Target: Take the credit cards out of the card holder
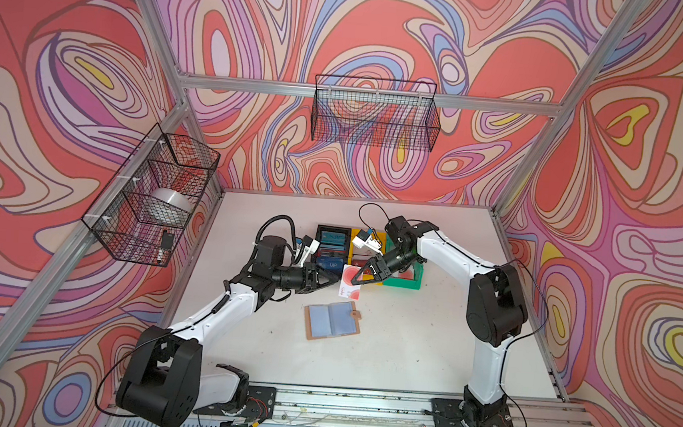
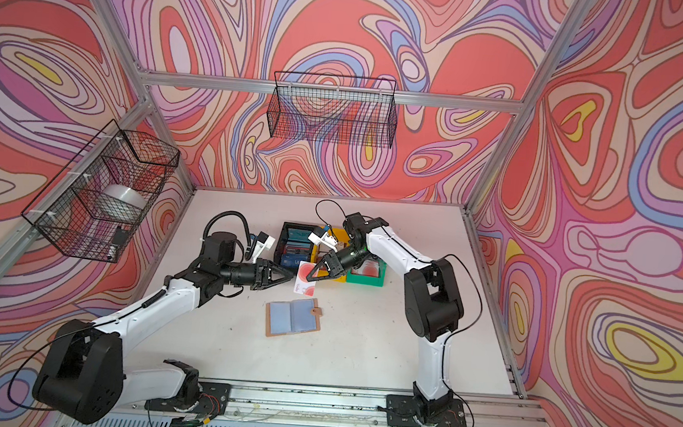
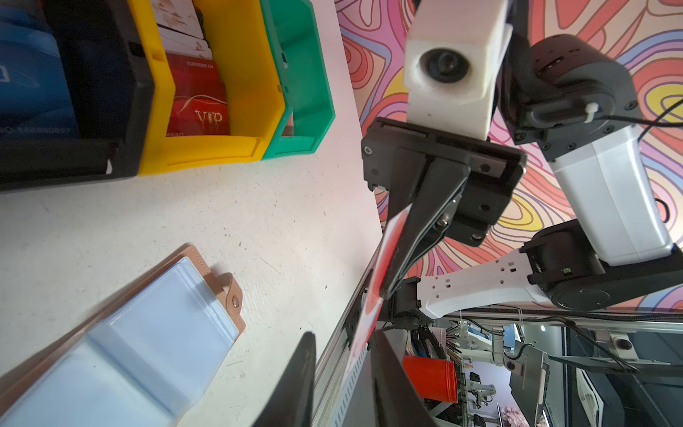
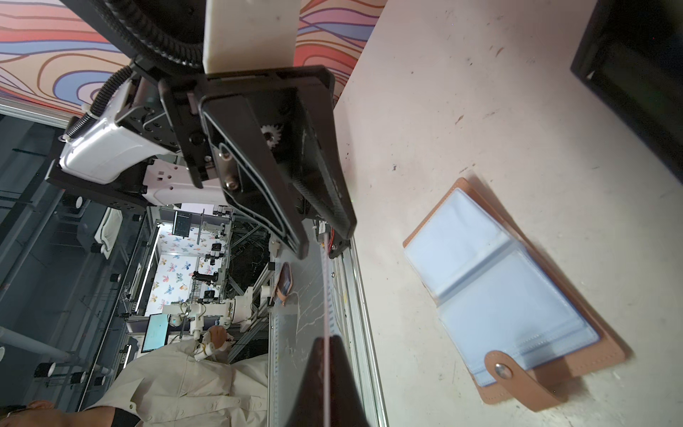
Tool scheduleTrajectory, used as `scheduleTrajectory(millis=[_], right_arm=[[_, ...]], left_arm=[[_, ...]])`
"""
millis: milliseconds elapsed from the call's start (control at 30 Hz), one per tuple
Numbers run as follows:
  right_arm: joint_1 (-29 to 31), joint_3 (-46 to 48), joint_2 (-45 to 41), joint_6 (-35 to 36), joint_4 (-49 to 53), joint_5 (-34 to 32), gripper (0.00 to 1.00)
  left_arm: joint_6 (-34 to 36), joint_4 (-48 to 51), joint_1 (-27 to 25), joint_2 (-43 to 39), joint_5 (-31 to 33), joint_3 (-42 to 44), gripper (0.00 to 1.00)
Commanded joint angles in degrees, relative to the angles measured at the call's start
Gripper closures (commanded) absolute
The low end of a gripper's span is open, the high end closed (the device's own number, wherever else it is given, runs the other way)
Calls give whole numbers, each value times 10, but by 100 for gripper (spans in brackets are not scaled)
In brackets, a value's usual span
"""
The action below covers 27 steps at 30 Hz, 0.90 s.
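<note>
This looks like a hand-over in mid-air. The pale plastic card with red blotches (image 1: 348,292) stands on edge between the two arms. The right fingers (image 1: 357,279) are closed flat on it near one corner, and the left fingers (image 1: 331,282) stand parted on either side of its opposite edge. The left wrist view shows a clear gap beside the card, so they do not pinch it, though I cannot tell whether one pad brushes it. To finish well, the left fingers should widen a little more and draw straight back along the card's own plane, not sideways, so that neither pad turns the card in the right fingers' hold. That hold covers only a small patch of a thin, slick card, so I judge it could pivot or slip. The right arm would do best to wait until the left fingers are clear, then carry the card slowly and without twisting. Below both sets of fingertips, the tan leather-like card holder with clear sleeve pages (image 1: 333,320) lies open and flat on the white table (image 1: 426,334), apart from the card. The sleeves on show look empty, but any pages underneath are hidden. Beyond the fingertips stand a black plastic bin (image 3: 142,100), a yellow plastic bin (image 3: 251,92) and a green plastic bin (image 3: 310,92) — any carry that way should clear their walls.
</note>
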<state>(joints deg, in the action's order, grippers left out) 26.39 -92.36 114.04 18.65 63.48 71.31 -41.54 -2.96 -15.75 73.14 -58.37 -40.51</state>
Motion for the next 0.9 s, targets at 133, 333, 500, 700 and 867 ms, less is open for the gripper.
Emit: scheduleTrajectory(millis=[133,333,500,700,867], right_arm=[[-1,7,-64,-91,-104,-48,100],[-4,56,-117,-232,-283,-67,100],[-3,122,-171,-375,-470,-100,100],[-5,168,-196,-457,-577,-160,100],[-7,216,-212,-535,-689,-212,100]], left_arm=[[-7,-25,3,-15,13,15,66],[-36,-77,2,-21,30,31,65],[-56,-119,2,-28,49,37,63],[-70,-155,3,-40,64,46,61],[-106,-250,2,-52,79,71,60]])
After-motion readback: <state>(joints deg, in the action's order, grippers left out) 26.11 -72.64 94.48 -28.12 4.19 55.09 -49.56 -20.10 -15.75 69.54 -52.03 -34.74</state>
